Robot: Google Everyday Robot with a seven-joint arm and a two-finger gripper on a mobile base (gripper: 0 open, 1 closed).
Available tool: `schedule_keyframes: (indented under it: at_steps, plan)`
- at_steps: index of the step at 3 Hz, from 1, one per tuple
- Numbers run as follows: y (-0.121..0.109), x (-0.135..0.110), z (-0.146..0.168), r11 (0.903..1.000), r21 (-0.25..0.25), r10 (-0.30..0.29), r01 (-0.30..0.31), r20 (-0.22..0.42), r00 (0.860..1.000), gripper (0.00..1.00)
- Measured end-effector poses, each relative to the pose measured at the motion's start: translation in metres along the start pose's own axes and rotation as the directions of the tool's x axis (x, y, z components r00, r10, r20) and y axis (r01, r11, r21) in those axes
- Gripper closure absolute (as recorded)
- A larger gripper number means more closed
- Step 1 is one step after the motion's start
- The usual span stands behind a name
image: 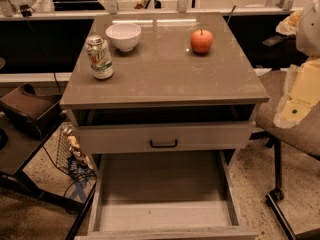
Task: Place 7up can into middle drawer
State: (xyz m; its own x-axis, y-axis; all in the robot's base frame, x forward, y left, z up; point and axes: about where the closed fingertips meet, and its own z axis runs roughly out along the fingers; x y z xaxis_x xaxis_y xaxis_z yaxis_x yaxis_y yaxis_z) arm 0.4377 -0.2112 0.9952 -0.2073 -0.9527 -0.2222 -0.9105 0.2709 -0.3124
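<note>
The 7up can (100, 57), a printed aluminium cylinder with a silver top, stands upright on the cabinet's (165, 79) smooth grey-brown top near its left edge, beside a round white bowl (123, 36). Low in the cabinet, the middle drawer (162, 214), a pale wooden box with a bare floor, stands pulled out. The gripper (295, 106), pale and blocky, hangs to the cabinet's right; its grip cannot be told.

Open middle drawer (160, 214) unobstructed from above; bowl (123, 36) beside 7up can (100, 58); gripper (296, 106) far right.
</note>
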Motion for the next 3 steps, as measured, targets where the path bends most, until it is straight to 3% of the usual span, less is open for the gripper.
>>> schedule_keyframes:
  at_steps: [1,2,3]
  plan:
    - [0.0,0.0,0.0,1.0,0.0,0.0,0.0,0.0,1.0,0.0]
    - [-0.015,-0.009,0.002,0.9992,0.041,0.003,-0.005,0.044,0.999,0.0]
    - [-0.035,-0.019,0.012,0.9922,0.091,0.071,-0.086,0.149,0.986,0.0]
